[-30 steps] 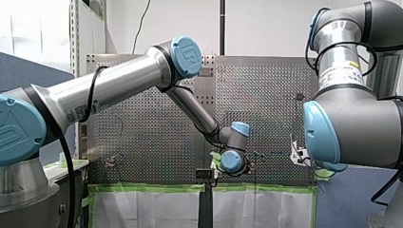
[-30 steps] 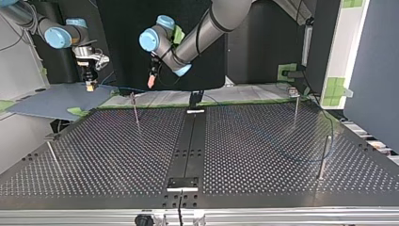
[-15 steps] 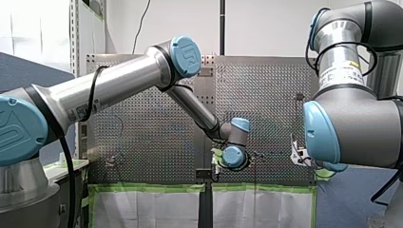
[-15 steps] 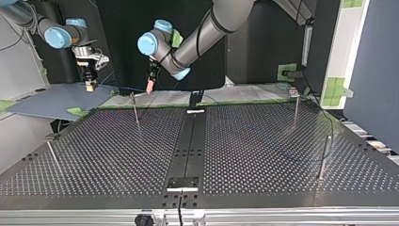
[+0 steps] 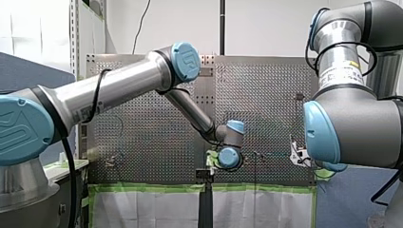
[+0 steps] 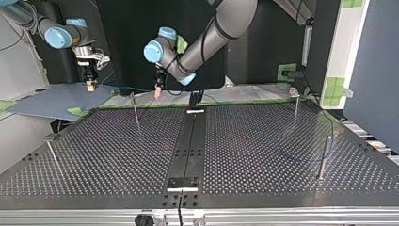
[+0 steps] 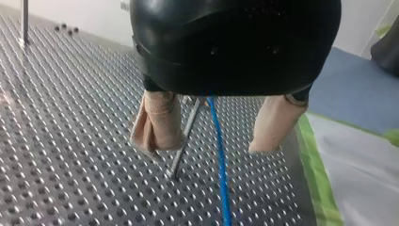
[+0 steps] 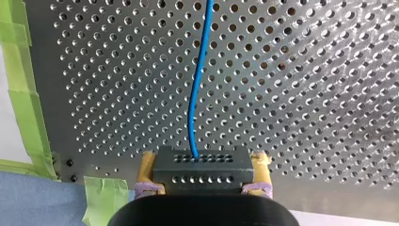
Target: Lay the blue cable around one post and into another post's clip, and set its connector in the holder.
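In the right wrist view the black connector (image 8: 202,169) sits between the yellow pads of my right gripper (image 8: 202,186), which is shut on it. The blue cable (image 8: 195,94) leaves the connector and runs ahead over the perforated plate. In the left wrist view the cable (image 7: 220,160) passes between the beige pads (image 7: 157,122) of my left gripper (image 7: 216,139), which is open. A thin metal post (image 7: 184,139) stands beside one pad. In the top view my left gripper (image 6: 159,92) hangs just right of the back-left post (image 6: 135,109), and my right gripper (image 6: 89,84) stays off the table's back-left corner.
More posts stand at the top view's right (image 6: 295,109), further right (image 6: 323,157) and front left (image 6: 51,155). A black block (image 6: 182,183) sits on the centre strip near the front edge. Loose blue cable (image 6: 301,157) curves over the table's right half. Green tape (image 8: 23,94) lines the plate's edge.
My left gripper has moved toward the top view's right and slightly lower, ending just right of the back-left post. My right arm has stayed where it was.
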Controlling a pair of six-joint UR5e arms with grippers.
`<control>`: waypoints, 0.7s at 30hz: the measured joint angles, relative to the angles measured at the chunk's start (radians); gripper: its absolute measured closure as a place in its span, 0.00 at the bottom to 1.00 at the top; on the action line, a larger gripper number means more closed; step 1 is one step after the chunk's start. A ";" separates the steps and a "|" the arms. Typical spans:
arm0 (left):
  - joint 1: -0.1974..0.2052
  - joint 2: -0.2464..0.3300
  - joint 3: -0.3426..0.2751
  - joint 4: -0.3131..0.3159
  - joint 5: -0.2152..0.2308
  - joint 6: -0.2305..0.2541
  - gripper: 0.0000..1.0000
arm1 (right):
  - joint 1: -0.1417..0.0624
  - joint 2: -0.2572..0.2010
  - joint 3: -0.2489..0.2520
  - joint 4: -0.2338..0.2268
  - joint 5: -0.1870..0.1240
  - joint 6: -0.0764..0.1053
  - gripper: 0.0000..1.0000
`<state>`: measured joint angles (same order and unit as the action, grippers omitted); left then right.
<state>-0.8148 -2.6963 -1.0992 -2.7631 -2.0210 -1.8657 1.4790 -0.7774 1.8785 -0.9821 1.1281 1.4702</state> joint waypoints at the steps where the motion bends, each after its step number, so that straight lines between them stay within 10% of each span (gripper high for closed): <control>1: 0.004 -0.005 0.006 -0.002 0.002 -0.002 0.00 | 0.000 0.000 0.000 0.000 -0.002 -0.002 1.00; 11: 0.031 -0.014 0.059 -0.004 0.002 -0.017 0.00 | -0.004 0.000 0.000 0.007 -0.012 -0.020 1.00; 18: 0.035 -0.015 0.062 -0.001 0.001 -0.023 0.00 | -0.017 -0.001 0.000 0.006 -0.008 0.018 1.00; 21: 0.035 -0.015 0.053 0.015 0.004 -0.024 0.27 | -0.021 -0.001 0.000 0.006 -0.003 0.035 1.00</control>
<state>-0.7801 -2.7110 -1.0459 -2.7478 -2.0170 -1.8899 1.4575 -0.7782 1.8784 -0.9761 1.1252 1.5048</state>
